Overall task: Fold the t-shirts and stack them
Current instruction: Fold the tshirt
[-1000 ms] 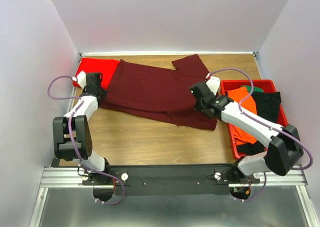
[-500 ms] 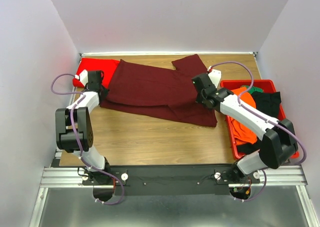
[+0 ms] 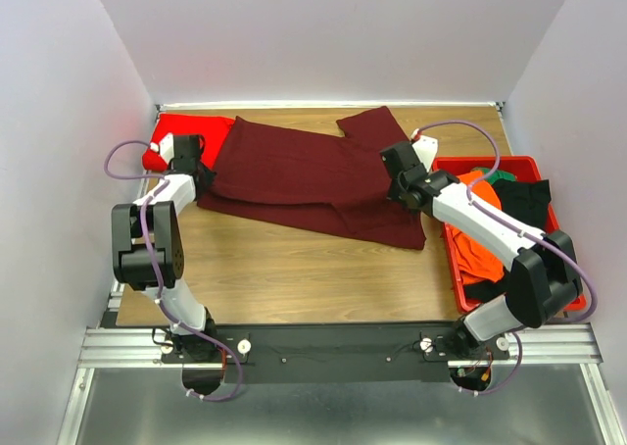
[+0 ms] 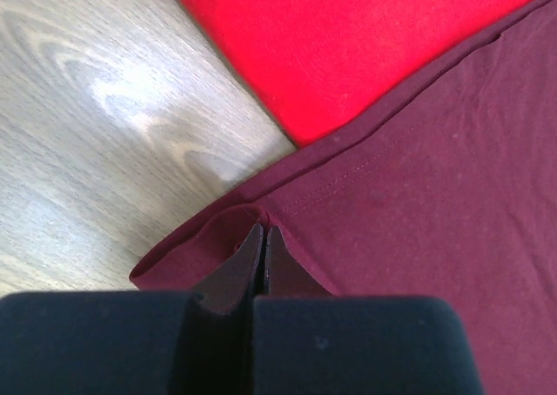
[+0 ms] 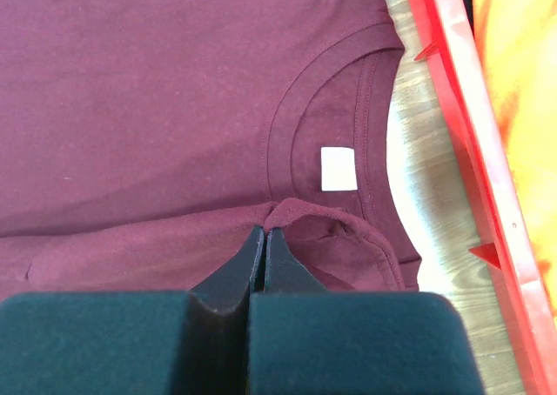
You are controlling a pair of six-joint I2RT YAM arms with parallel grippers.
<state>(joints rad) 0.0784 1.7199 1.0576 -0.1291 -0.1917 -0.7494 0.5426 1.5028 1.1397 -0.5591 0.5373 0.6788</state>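
Observation:
A large dark maroon t-shirt (image 3: 294,175) lies across the wooden table, its near edge folded up over the body. A bright red t-shirt (image 3: 191,131) lies flat at the back left, partly under the maroon one. My left gripper (image 3: 203,182) is shut on the maroon hem (image 4: 244,217) at the left end. My right gripper (image 3: 397,192) is shut on a maroon fold (image 5: 287,210) beside the collar, just below the small white neck label (image 5: 338,169).
A red bin (image 3: 451,234) stands at the right edge of the table with orange, black and green clothes (image 3: 490,205) in it. White walls close in the back and both sides.
Both grippers have carried the near edge of the maroon shirt toward the back, laying it over the body. The right gripper moved back and right; the left moved back slightly.

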